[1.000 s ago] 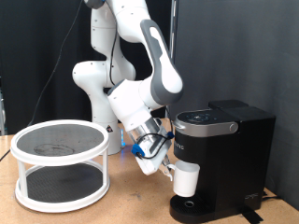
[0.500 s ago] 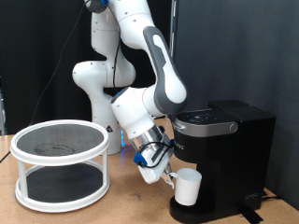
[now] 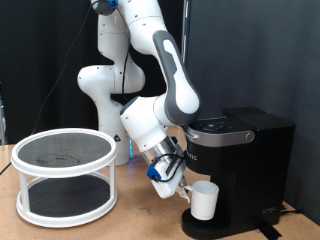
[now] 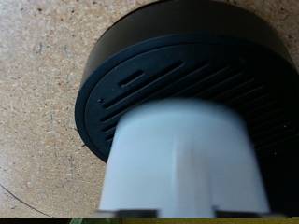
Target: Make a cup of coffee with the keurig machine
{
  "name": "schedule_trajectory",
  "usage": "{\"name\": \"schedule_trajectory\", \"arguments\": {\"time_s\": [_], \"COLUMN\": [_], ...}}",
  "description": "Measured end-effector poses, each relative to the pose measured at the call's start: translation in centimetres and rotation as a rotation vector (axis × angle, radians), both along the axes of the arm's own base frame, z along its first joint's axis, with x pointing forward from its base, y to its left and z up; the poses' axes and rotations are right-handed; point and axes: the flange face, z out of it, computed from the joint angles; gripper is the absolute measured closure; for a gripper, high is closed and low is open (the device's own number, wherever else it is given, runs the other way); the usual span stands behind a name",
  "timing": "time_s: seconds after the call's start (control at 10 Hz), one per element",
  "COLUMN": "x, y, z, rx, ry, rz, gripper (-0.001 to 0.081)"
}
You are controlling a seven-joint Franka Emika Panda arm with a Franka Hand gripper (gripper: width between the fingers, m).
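The cup [image 3: 203,200] stands on the round drip base [image 3: 215,225] of the keurig machine [image 3: 240,165]. The gripper [image 3: 181,190] is at the cup's handle side; the fingers are shut.

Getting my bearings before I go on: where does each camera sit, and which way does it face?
Exterior view: off the arm, facing the arm, the end effector, the cup on the keurig, and a rack.
Wrist view: on the hand, looking down at the cup on the drip base; the fingertips show at the bottom edge.
Shared: cup, drip base.
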Motion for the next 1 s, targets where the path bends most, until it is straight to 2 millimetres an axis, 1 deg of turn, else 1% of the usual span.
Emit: {"name": "schedule_trajectory", "arguments": {"time_s": [0.1,0.2,0.3,0.4,0.5,0.6,0.7,0.8,0.9,1.0], "x": [0.0,0.0,0.0,-0.1,-0.6,-1.3,-2.3,-3.2,-4.2,-5.0], "y": [0.0,0.0,0.0,0.1,0.0,-0.2,-0.6,-1.0,-1.4,-1.8], "z": [0.0,0.0,0.0,-0.1,-0.3,-0.5,-0.4,-0.1,0.3,0.7], "rx": [0.000,0.001,0.003,0.012,0.025,0.041,0.060,0.077,0.091,0.102], "ry": [0.000,0.000,0.001,0.004,0.013,0.024,0.028,0.026,0.022,0.016], "rz": [0.000,0.000,0.003,0.018,0.048,0.082,0.111,0.134,0.154,0.169], "gripper": [0.0732,0.0547,0.0547,0.0405,0.0405,0.0211,0.0211,0.0102,0.0077,0.0077]}}
